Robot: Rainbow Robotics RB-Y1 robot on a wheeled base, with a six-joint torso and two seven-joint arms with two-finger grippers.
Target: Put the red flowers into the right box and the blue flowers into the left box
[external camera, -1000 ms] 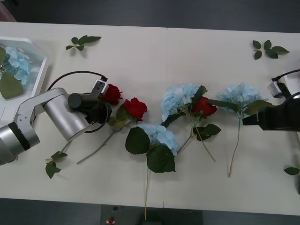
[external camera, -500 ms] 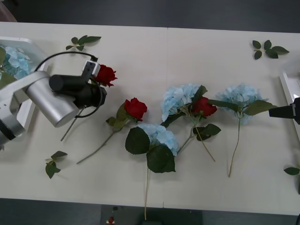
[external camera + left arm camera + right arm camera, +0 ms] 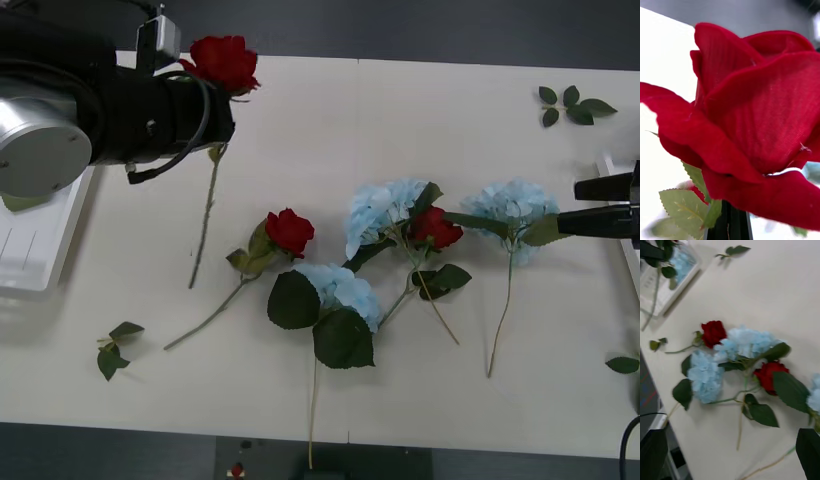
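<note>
My left gripper [image 3: 212, 92] is shut on a red flower [image 3: 222, 62] and holds it above the table's far left, its stem hanging down. Up close, the bloom [image 3: 752, 112] stands over the black fingers [image 3: 730, 227]. Two more red flowers [image 3: 290, 232] [image 3: 436, 228] lie mid-table among three blue flowers [image 3: 385, 212] [image 3: 340, 290] [image 3: 515, 205]. At the right edge, beside the rightmost blue flower, my right gripper [image 3: 592, 205] is open and holds nothing. The left box [image 3: 40, 245] sits under my left arm and holds a blue flower [image 3: 681, 260]. A sliver of the right box [image 3: 606, 163] shows at far right.
Loose leaf sprigs lie at the far left [image 3: 178, 88], far right [image 3: 572, 103], near left [image 3: 115, 350] and right edge [image 3: 622, 364]. The table's front edge runs along the bottom.
My left arm has lifted the red flower off the table, up and toward the far left. The right gripper has stayed near the right edge, shifting slightly.
</note>
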